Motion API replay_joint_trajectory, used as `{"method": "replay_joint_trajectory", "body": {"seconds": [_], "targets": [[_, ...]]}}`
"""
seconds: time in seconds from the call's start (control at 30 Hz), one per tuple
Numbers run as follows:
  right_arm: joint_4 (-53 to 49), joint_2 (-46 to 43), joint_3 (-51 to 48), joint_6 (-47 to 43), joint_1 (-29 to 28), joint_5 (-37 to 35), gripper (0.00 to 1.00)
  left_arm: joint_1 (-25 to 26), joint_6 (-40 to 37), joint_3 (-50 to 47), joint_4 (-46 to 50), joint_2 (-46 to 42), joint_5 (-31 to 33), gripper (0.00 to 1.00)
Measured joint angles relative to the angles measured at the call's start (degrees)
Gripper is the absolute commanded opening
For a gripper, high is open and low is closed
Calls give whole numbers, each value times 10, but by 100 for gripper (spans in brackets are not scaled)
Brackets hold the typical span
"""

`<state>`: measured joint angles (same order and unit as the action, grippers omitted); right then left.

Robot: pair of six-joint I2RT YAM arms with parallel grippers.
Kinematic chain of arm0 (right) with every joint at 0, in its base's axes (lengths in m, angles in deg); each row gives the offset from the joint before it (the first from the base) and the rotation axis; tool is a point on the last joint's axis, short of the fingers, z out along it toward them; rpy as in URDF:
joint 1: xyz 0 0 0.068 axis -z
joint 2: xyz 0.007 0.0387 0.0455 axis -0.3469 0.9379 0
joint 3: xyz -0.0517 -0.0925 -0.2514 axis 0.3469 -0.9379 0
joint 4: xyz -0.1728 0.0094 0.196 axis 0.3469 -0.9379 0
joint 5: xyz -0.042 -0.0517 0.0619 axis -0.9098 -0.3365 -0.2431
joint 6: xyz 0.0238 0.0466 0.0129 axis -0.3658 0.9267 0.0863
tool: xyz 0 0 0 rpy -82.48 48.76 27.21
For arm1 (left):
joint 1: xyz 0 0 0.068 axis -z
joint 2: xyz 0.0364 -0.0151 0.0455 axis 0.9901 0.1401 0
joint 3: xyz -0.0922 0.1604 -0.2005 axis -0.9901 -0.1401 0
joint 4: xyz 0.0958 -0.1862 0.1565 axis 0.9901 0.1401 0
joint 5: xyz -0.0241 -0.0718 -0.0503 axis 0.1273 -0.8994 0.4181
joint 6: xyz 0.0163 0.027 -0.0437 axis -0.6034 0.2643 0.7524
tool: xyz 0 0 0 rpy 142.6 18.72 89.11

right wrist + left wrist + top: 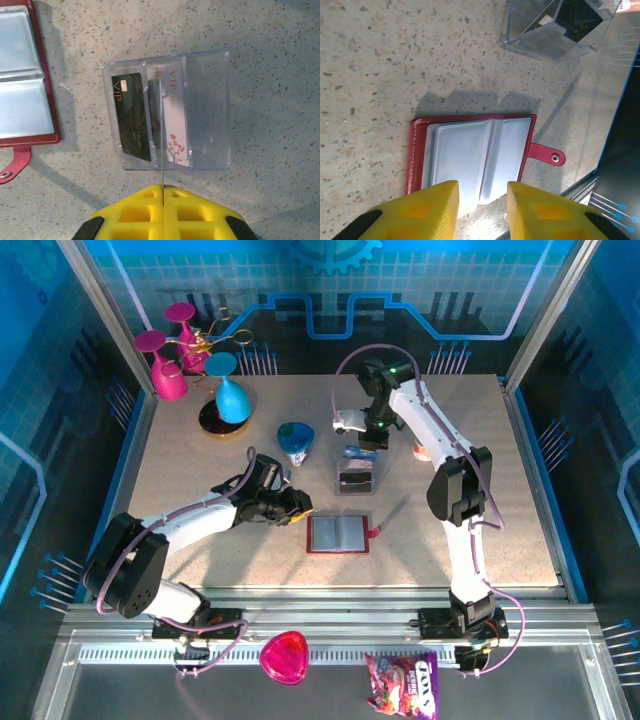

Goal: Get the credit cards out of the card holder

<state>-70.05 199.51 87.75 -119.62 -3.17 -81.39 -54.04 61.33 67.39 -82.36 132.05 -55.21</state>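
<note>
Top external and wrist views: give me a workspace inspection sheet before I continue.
Surface: speckled table, no spills seen.
Job's things: card holder lies open, visible sleeves look empty; dark card and pale card sit in the clear box; blue card pinched edge-on.
Clutter: pink goblets, blue goblet, blue dish at the back.
End effectors: left end effector open at the holder's edge; right end effector shut on the blue card above the box.
Cables: purple cables loop along both arms, no snag seen.
Surroundings: pink heart dish and snack bag on the front ledge.
</note>
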Motion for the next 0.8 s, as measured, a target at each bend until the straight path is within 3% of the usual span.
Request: {"method": "replay_joint_trajectory", "body": {"seconds": [0.37,0.8], "targets": [[-19,78,104,-21,11,6,0,0,0,0,28,-5,10,31],[-17,126,129,-40,11,13,0,0,2,0,41,-5,10,32]]}}
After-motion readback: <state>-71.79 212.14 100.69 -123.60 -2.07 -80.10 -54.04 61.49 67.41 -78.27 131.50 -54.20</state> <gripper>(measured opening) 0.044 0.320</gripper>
